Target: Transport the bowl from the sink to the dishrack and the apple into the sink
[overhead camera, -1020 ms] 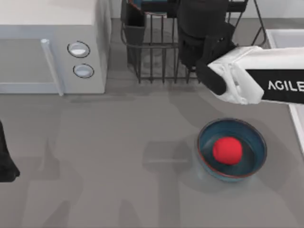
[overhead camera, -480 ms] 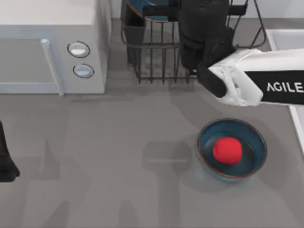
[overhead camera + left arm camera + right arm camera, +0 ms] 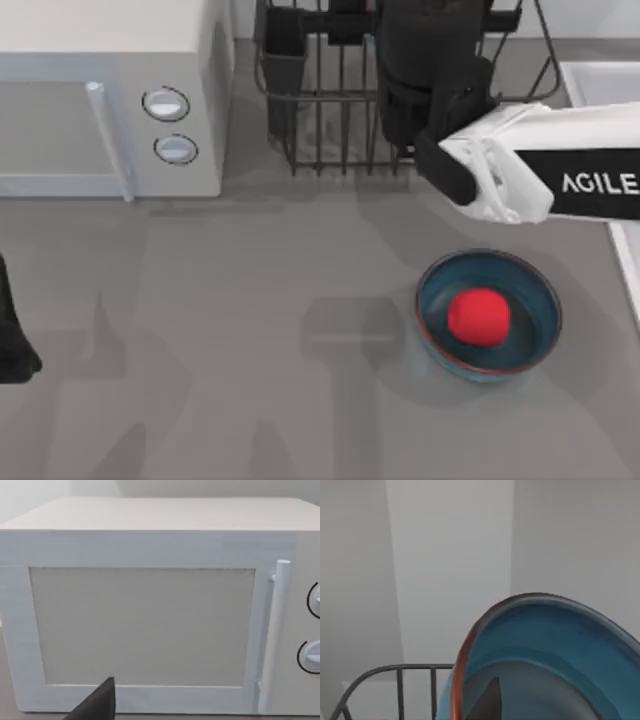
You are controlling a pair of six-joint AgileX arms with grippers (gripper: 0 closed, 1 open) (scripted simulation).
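Observation:
My right arm reaches over the dishrack [image 3: 330,120], and its gripper [image 3: 345,18] sits at the rack's far end. In the right wrist view a blue bowl [image 3: 560,645] with a reddish rim stands tilted on edge above the rack wires [image 3: 395,672]. One dark finger [image 3: 487,702] lies against its inside, so the gripper looks shut on its rim. A second blue bowl [image 3: 530,325] rests on the table at the right with the red apple [image 3: 478,316] inside it. The sink [image 3: 600,80] shows at the right edge.
A white microwave [image 3: 110,100] with two knobs fills the back left, and it faces the left wrist camera [image 3: 150,620]. A black cutlery cup [image 3: 283,60] stands at the rack's left corner. My left arm [image 3: 12,345] is parked at the left edge.
The blue bowl seen over the rack's far end has gone past the top view's upper edge. The right arm has barely shifted. The apple and its bowl have not moved.

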